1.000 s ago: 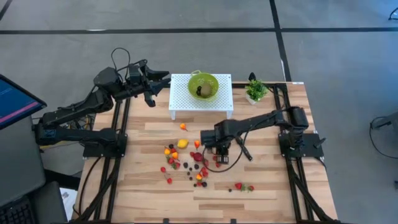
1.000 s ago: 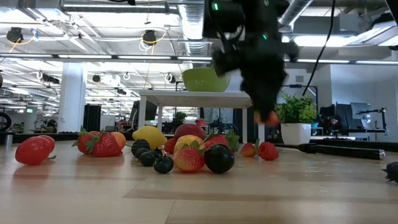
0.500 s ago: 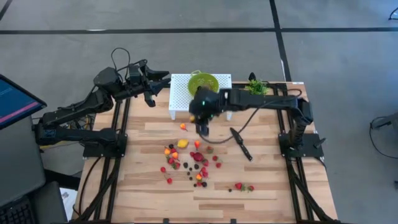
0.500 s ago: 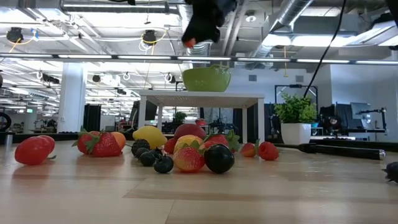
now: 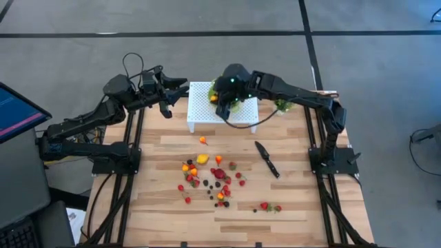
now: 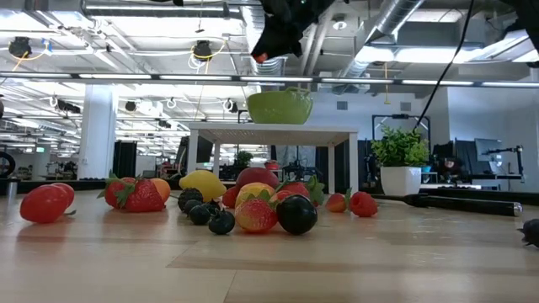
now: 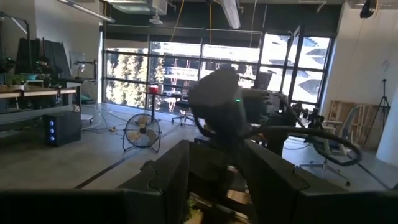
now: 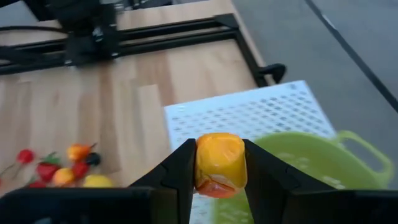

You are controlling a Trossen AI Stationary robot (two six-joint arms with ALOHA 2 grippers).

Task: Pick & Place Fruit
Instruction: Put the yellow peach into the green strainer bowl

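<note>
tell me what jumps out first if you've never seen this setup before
The right gripper is raised above the green bowl on the white stand, clamping a small orange-yellow fruit. Below, a scatter of tiny fruits lies mid-table, with a black knife beside them. The left gripper waits near the stand.

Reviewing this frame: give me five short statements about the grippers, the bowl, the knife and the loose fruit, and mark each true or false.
1. The right gripper is shut on an orange-yellow fruit. True.
2. That gripper is held over the green bowl on the white stand. True; it is at the bowl's edge.
3. The black knife lies inside the bowl. False; it lies on the wooden table, right of the fruit pile.
4. The left gripper is picking fruit from the pile. False; it waits left of the stand, away from the fruit.
5. Many loose fruits remain on the table. True.
</note>
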